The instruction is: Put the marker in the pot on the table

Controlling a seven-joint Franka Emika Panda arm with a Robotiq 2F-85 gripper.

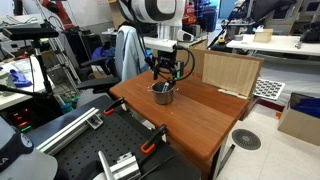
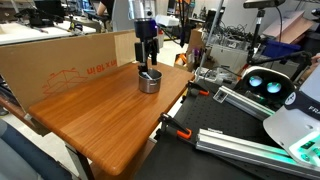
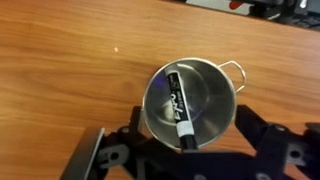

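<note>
The small silver pot (image 3: 222, 108) stands on the reddish-brown table (image 3: 70, 70), its short handle pointing away to the right. A black marker (image 3: 178, 100) with a white band lies slanted inside the pot, its lower end leaning on the near rim. My gripper (image 3: 185, 152) hovers directly over the pot, its fingers spread wide on either side and holding nothing. In both exterior views the gripper (image 1: 165, 80) (image 2: 148, 62) hangs just above the pot (image 1: 163, 94) (image 2: 149, 82) near the table's far edge (image 1: 205, 112) (image 2: 100, 120).
A cardboard panel (image 1: 226, 72) (image 2: 60, 58) stands along the table's far side. A black perforated bench (image 1: 110, 150) (image 2: 235, 128) with metal rails adjoins the table, with orange-tipped clamps (image 1: 150, 147) (image 2: 181, 131) at its edge.
</note>
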